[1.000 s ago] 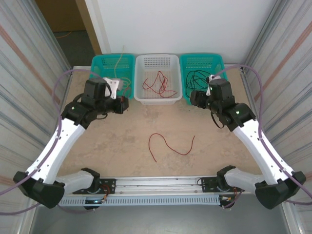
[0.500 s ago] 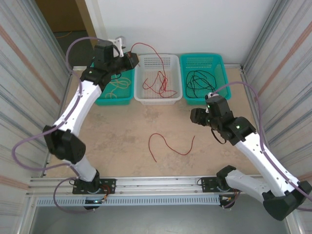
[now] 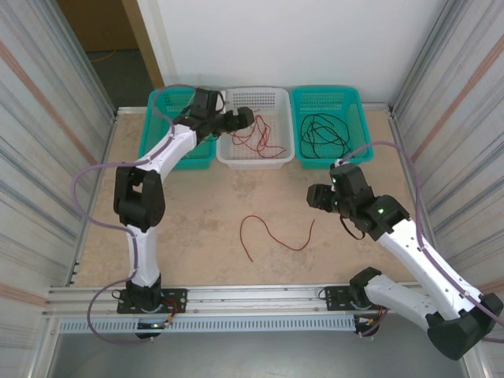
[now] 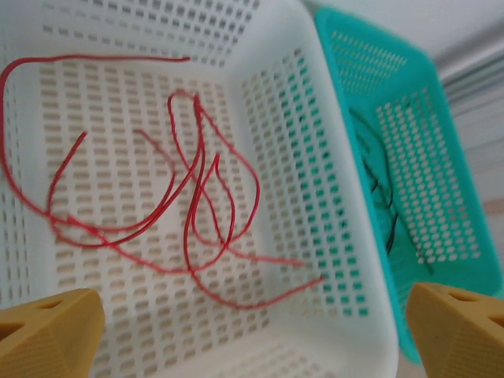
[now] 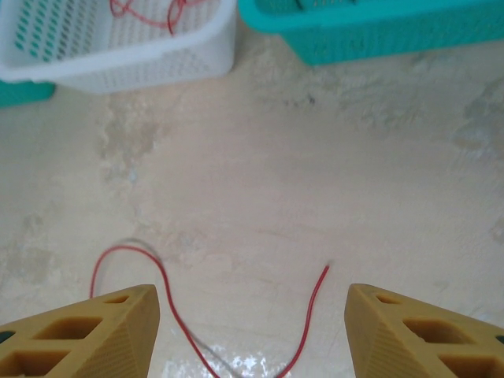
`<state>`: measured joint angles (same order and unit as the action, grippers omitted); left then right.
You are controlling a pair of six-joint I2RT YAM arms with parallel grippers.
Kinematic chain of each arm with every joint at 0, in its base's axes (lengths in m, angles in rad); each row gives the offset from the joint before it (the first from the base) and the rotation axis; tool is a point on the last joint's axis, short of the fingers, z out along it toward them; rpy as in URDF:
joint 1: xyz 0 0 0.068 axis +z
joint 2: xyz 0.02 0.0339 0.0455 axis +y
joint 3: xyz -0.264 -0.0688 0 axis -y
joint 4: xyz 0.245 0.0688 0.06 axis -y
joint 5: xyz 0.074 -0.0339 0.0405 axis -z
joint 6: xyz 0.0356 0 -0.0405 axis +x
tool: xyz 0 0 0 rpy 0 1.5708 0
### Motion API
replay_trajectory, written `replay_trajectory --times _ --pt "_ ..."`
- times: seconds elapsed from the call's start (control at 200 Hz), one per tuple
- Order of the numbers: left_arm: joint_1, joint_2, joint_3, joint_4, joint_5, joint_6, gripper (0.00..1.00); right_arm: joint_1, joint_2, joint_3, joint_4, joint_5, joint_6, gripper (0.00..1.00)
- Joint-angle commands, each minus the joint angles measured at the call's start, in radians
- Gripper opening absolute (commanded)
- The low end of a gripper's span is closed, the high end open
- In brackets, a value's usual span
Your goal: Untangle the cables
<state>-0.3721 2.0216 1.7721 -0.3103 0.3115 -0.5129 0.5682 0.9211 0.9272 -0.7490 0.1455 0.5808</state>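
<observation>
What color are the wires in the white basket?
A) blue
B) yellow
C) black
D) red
D: the cables lying in the white basket are all red.

The top external camera looks steeply down from high behind the 6 o'clock edge of the table, taking in everything up to the white basket at 12 o'clock. The left wrist camera hangs close above that basket, looking into it. The right wrist camera sits low over the table, facing 12 o'clock, and shares the loose red cable with the overhead view.
</observation>
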Motion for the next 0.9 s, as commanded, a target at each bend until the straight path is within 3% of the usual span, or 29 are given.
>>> replay_trajectory --times 0.0,0.095,0.19,0.356,0.596,0.792,0.892 --pt "-0.014 -0.192 -0.061 -0.045 -0.076 0.099 0.99 0.046 0.039 -0.042 0.079 -0.077 0.04 0.63" --pt "-0.012 -0.297 -0.132 -0.108 -0.104 0.129 0.99 0.12 0.145 -0.042 0.128 -0.121 0.026 0.63" --pt "-0.007 -0.405 -0.214 -0.174 -0.058 0.147 0.94 0.192 0.27 -0.011 0.137 -0.146 -0.012 0.62" --pt "-0.003 -0.676 -0.496 -0.176 -0.008 0.148 0.93 0.254 0.495 0.049 0.134 -0.236 -0.092 0.59" --pt "0.011 -1.101 -0.879 -0.281 -0.061 0.073 0.87 0.295 0.738 0.193 0.074 -0.189 -0.183 0.52" --pt "0.018 -1.239 -0.998 -0.305 -0.011 0.015 0.76 0.277 0.913 0.301 -0.005 -0.16 -0.184 0.46" --pt "0.019 -1.249 -1.045 -0.251 0.01 -0.039 0.69 0.283 0.931 0.292 -0.044 -0.174 -0.181 0.44"
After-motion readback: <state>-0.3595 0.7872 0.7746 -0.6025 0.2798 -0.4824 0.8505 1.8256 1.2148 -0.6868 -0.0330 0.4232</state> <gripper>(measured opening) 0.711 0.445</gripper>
